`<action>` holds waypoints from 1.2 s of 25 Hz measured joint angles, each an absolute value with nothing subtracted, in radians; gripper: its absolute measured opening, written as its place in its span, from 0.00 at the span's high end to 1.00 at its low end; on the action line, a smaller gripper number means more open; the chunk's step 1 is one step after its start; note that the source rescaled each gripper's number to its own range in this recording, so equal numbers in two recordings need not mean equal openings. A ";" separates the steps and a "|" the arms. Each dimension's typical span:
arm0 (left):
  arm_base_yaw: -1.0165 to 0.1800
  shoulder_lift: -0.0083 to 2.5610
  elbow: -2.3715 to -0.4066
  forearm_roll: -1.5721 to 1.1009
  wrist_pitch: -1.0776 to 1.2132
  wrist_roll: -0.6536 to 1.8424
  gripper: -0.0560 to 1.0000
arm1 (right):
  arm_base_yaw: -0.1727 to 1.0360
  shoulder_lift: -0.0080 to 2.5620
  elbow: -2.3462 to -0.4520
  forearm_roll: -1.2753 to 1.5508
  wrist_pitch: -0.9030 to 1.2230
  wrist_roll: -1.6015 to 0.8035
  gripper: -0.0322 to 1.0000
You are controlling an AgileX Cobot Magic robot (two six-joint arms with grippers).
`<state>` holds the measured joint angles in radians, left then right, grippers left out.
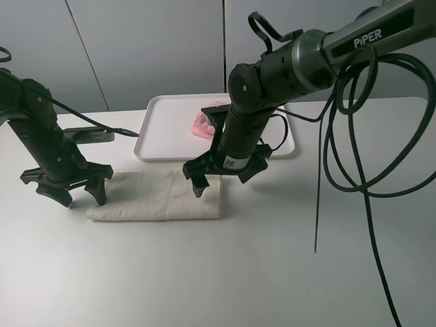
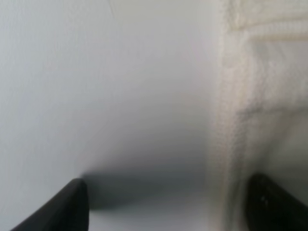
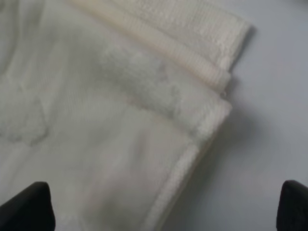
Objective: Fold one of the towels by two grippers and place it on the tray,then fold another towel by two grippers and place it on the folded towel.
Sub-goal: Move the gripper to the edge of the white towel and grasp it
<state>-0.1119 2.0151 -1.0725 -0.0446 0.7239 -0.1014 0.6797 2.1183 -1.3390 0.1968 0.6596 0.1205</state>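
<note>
The cream-white towel (image 1: 157,196) lies on the table as a long folded strip in front of the tray (image 1: 163,129). A crumpled pale pink towel (image 1: 208,122) rests on the tray, partly hidden by the right arm. My left gripper (image 1: 78,194) hangs open, low over the strip's left end. In the left wrist view the towel's hem (image 2: 260,96) runs close to one finger of that gripper (image 2: 166,207). My right gripper (image 1: 223,178) stands open over the strip's right end. Its wrist view shows the layered towel corner (image 3: 96,120) between the spread fingers of the gripper (image 3: 161,211).
Black cables (image 1: 327,150) loop down from the right arm over the table's right side. A dark cable and a small dark unit (image 1: 92,135) lie behind the left arm, beside the tray. A grey panelled wall closes the back.
</note>
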 joint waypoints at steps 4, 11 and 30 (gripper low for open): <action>-0.112 2.015 -1.072 -0.043 0.726 -0.101 0.10 | 0.680 2.154 -1.385 0.201 0.672 0.120 0.00; -0.112 2.015 -1.072 -0.043 0.726 -0.101 0.10 | 0.680 2.211 -1.422 0.200 0.705 0.119 0.00; -0.112 2.015 -1.072 -0.036 0.726 -0.101 0.10 | 0.746 2.247 -1.441 0.080 0.653 0.195 0.66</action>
